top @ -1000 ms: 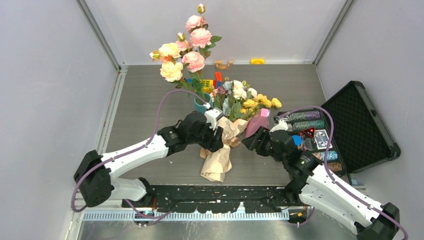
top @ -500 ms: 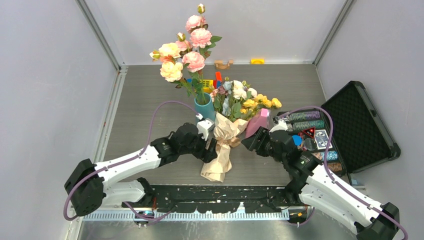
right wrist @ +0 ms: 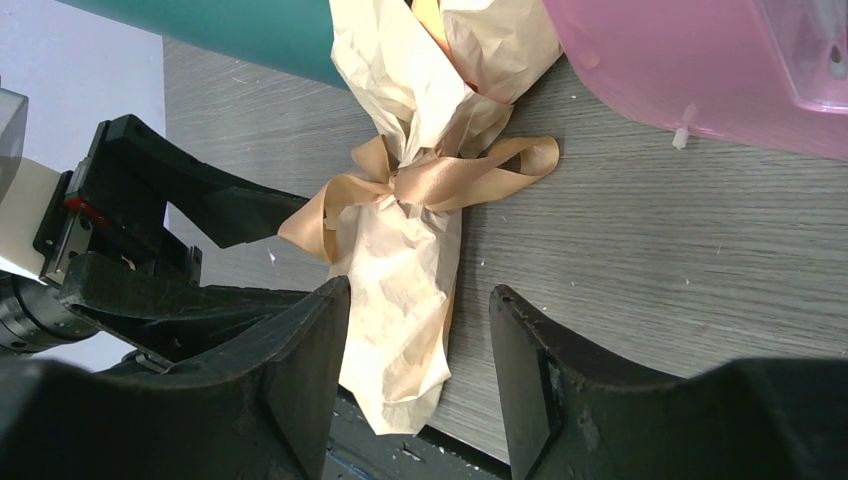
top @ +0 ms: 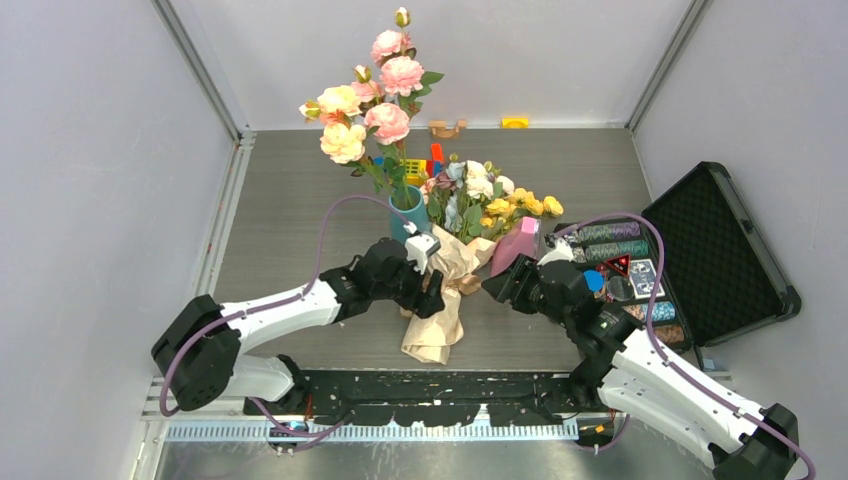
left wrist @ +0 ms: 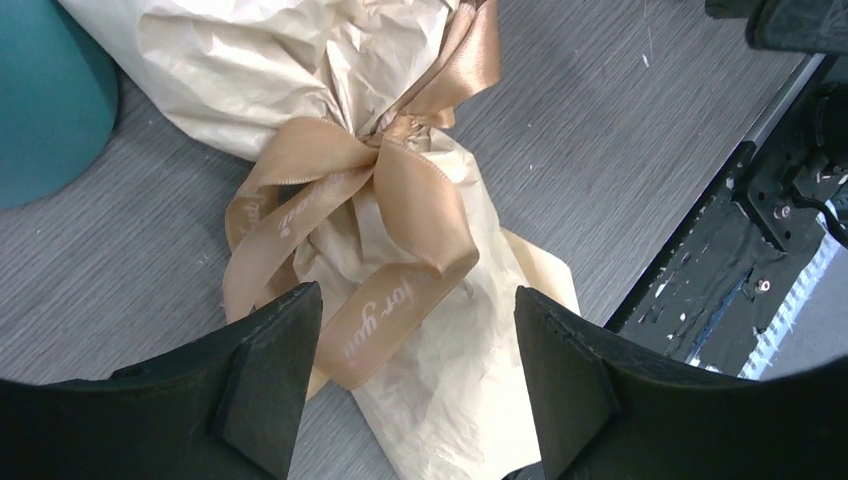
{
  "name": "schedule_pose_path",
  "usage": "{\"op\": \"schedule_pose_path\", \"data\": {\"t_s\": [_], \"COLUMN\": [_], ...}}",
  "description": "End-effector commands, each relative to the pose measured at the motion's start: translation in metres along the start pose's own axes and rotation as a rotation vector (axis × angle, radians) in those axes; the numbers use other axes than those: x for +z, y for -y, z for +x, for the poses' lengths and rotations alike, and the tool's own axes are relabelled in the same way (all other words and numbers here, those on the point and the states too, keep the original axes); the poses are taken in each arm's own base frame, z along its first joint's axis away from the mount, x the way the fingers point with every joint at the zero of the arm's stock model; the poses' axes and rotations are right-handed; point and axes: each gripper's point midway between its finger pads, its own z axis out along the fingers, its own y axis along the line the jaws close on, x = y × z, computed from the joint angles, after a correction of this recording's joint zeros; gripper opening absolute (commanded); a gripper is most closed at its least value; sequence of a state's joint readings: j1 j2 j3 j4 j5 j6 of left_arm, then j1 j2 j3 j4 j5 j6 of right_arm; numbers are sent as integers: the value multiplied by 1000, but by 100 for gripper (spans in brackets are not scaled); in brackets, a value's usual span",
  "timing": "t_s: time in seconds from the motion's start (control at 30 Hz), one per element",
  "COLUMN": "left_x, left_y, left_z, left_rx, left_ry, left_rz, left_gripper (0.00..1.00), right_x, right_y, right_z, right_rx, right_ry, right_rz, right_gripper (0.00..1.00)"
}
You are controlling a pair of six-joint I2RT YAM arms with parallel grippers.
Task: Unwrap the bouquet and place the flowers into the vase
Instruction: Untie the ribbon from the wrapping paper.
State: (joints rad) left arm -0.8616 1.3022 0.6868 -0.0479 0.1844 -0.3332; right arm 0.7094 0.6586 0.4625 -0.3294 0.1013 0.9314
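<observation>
Progress is slight: the bouquet [top: 452, 270], a bundle of small yellow, white, pale-blue and pink flowers [top: 490, 195] in crinkled tan kraft paper, lies wrapped on the grey wood-grain counter [top: 290, 200], blooms pointing away from the arms and paper tail toward the near edge. The glossy tan ribbon [left wrist: 370, 200] with script lettering is tied in a full bow round the bundle's waist, no loop pulled loose. By my reading the untying, the peeling of the paper and the carrying of the stems all remain. The tall teal-blue cylindrical vase [top: 405, 212] stands upright just beside the bouquet's upper left and holds long-stemmed pink and peach roses [top: 375, 100]; none of the small flowers is in it. The left jaws stand open over the bundle just below the bow, one black finger [left wrist: 265, 370] by the lower ribbon loop and its partner nearer the paper tail on the same left side, so the wrapped stem end is not between them. Whether the near finger touches the ribbon I cannot tell. The right jaws are open too and hold nothing, set on the bouquet's right side and aimed at the bow from a little apart. A translucent pink wedge-shaped box [top: 518, 245] sits just right of the paper's flared top, and an open black case [top: 725, 250] lies well off to the right.
</observation>
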Motion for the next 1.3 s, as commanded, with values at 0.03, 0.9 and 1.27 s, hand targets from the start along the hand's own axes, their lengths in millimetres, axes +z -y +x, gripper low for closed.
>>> {"op": "schedule_pose_path", "data": {"t_s": [0.03, 0.9, 1.27], "left_x": [5, 1, -21], "left_y": [10, 3, 1], "left_z": [-30, -36, -48], "left_rx": [18, 21, 90], "left_ry": [73, 57, -174], "left_rz": [37, -15, -99], "left_gripper": [71, 14, 0], "right_x": [-3, -4, -11], "right_y": [-12, -11, -20], "right_z": [-8, -9, -19], "right_rx": [10, -14, -35], "right_ry": [26, 23, 44], "right_rz": [-45, -33, -46], "right_gripper": [58, 54, 56]}}
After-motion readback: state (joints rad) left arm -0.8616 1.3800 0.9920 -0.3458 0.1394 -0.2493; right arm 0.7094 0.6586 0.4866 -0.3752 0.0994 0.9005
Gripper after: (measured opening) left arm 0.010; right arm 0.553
